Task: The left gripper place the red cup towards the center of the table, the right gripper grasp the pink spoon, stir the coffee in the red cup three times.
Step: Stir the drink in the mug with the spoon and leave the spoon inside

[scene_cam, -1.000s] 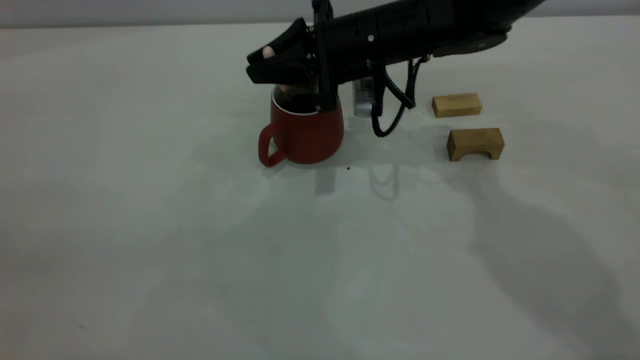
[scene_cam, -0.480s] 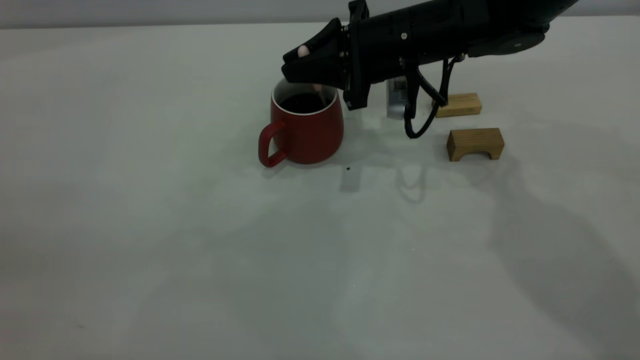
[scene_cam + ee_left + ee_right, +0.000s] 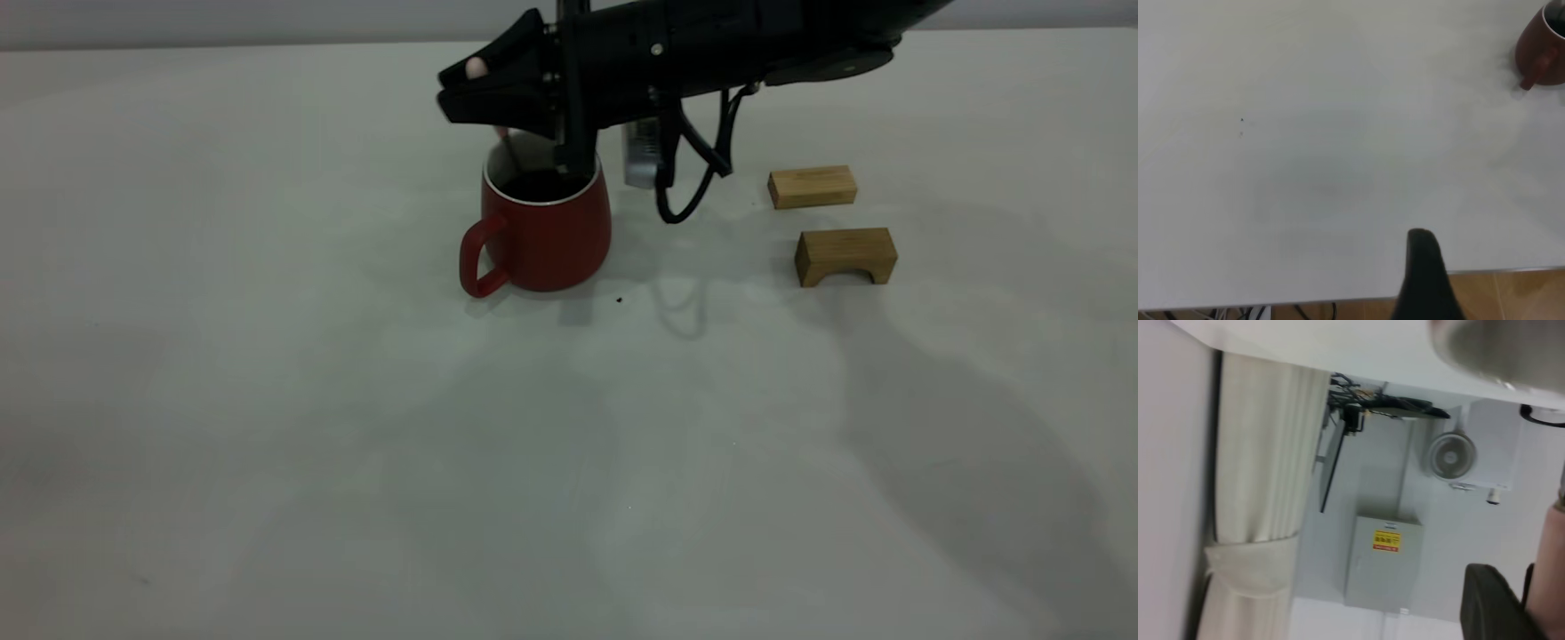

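The red cup (image 3: pixel 544 233) stands upright near the table's (image 3: pixel 267 400) middle, handle to the left, with dark coffee (image 3: pixel 540 185) inside. My right gripper (image 3: pixel 462 100) reaches in from the upper right, just above the cup's left rim, shut on the pink spoon (image 3: pixel 508 149). The spoon's stem slants down into the cup, and its pink end shows above the fingers. In the right wrist view the pink spoon handle (image 3: pixel 1550 573) lies against a dark finger (image 3: pixel 1488 603). Only the left wrist view shows my left gripper, as one dark finger (image 3: pixel 1425 280) at the table's edge, far from the red cup (image 3: pixel 1541 43).
Two tan wooden blocks sit right of the cup: a flat one (image 3: pixel 812 187) and an arch-shaped one (image 3: pixel 845 256). A tiny dark speck (image 3: pixel 619 300) lies in front of the cup. The right arm's cables (image 3: pixel 685 178) hang beside the cup.
The right gripper with the spoon swung right across the cup half a second ago and is now back over the left rim, slightly higher. The cup has not moved.
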Motion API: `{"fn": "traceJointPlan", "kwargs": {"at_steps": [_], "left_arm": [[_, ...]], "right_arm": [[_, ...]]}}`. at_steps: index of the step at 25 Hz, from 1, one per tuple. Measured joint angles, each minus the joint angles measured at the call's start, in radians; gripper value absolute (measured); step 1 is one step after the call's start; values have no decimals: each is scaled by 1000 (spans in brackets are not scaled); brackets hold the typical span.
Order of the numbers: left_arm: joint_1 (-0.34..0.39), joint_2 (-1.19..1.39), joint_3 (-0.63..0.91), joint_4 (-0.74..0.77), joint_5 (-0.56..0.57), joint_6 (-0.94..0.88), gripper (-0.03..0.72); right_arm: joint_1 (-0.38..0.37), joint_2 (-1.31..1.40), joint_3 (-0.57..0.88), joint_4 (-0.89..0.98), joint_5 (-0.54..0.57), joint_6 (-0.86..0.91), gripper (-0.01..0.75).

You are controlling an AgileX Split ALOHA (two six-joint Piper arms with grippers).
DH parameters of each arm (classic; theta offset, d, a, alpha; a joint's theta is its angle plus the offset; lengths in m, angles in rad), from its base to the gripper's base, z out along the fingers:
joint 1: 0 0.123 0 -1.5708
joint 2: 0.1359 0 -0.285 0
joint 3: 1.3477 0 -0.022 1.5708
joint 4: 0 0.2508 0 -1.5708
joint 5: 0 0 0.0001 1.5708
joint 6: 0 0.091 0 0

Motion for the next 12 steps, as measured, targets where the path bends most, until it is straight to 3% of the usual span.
{"fn": "traceJointPlan", "kwargs": {"at_steps": [6,12], "left_arm": [[0,0,0,0,0,0,586],[0,0,0,0,0,0,586]], "right_arm": [[-38,-51,128,1,-17,-4,116],[29,-47,121,-1,-13,38,116]]}}
